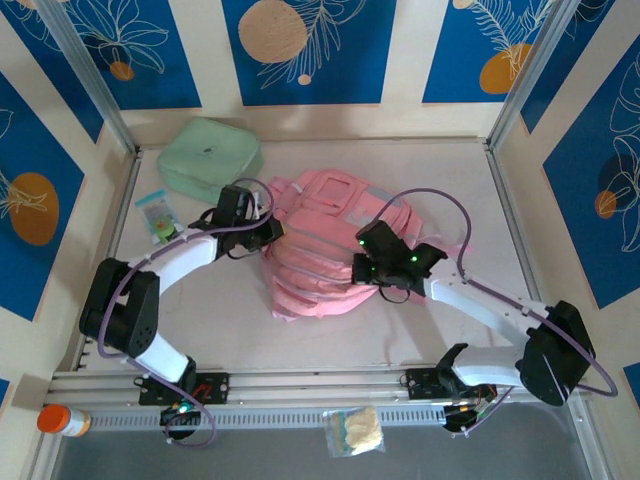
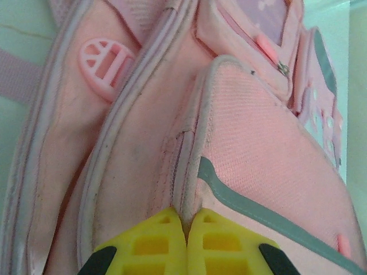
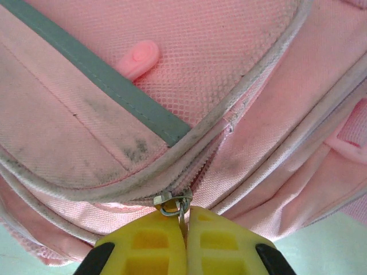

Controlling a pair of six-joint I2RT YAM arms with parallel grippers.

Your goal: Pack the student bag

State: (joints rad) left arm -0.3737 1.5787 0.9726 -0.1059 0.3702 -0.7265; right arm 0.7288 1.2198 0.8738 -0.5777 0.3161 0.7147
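Note:
The student bag [image 1: 318, 255], a large pink backpack with grey trim, lies flat in the middle of the table. My left gripper [image 1: 272, 232] is at its left side. In the left wrist view the yellow fingers [image 2: 155, 243] are shut on a ridge of the bag's whitish piping [image 2: 192, 189], beside a grey stripe. My right gripper [image 1: 360, 266] is at the bag's right side. In the right wrist view it [image 3: 186, 220] is shut on the metal zip pull [image 3: 181, 211] that hangs from the slider [image 3: 170, 201] of a closed zip.
A mint-green square zip case [image 1: 208, 155] lies at the back left, close to the bag's top. A small clear packet [image 1: 155, 213] lies left of the left arm. An orange-capped bottle [image 1: 58, 420] and a clear pouch [image 1: 354, 431] sit by the near rail.

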